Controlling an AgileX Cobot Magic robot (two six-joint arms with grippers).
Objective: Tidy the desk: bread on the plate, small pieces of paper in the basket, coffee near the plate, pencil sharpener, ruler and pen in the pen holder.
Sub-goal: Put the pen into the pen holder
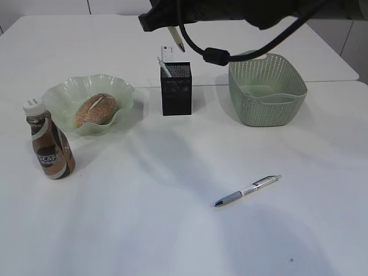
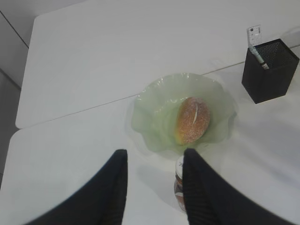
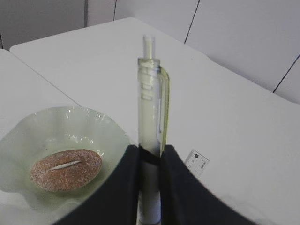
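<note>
Exterior view: bread [image 1: 96,110] in plate [image 1: 123,92].

Bread [image 1: 96,110] on plate [image 1: 118,86]; coffee [image 1: 50,148] beside; pen [image 1: 246,190] lying loose.

1. The bread [image 1: 96,110] lies on the plate [image 1: 122,90] at the left of the tabletop [image 1: 172,230].
2. The coffee bottle [image 1: 50,147] stands just before the plate's left edge.
3. The pen holder [image 1: 176,88] stands right of the plate; the basket [image 1: 267,89] further right.
4. A pen [image 1: 247,190] lies well before the basket.
</note>
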